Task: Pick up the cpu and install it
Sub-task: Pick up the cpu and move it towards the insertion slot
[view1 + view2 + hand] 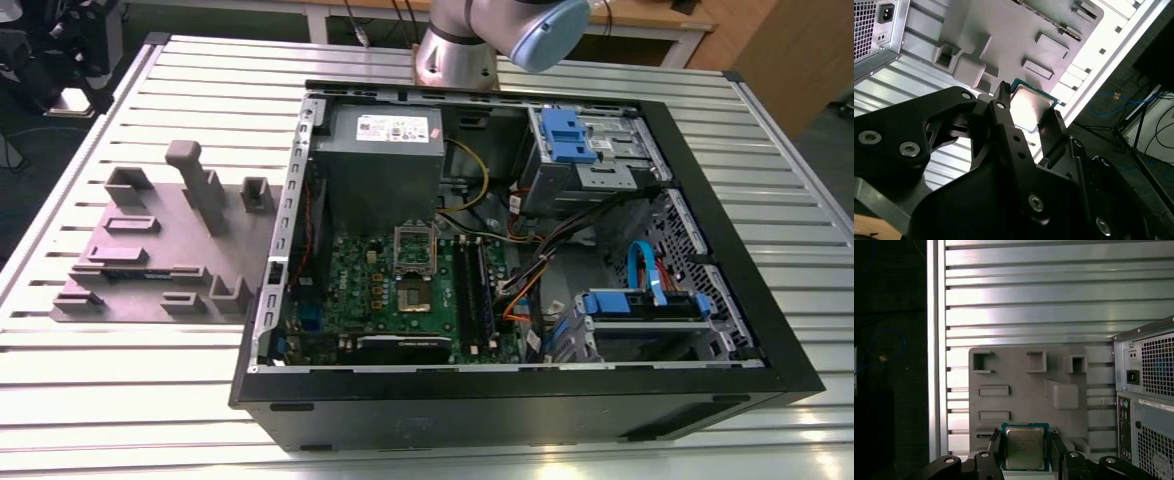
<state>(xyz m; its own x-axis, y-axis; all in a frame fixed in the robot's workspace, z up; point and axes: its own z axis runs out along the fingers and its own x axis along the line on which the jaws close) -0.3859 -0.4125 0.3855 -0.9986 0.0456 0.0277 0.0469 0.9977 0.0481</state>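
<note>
One cpu [1025, 446] is held clamped between the gripper's [1026, 435] two fingers [996, 447], closed to chip width, above one grey fixture plate [1024, 385] near the worktop's [1029, 290] edge, beside one open computer case [507, 415].

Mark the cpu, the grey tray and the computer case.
cpu [1025, 447]: first wrist view, centre of its metal top.
grey tray [1019, 375]: first wrist view, bare flat area between its recesses.
computer case [534, 405]: exterior view, its black outer wall.
</note>
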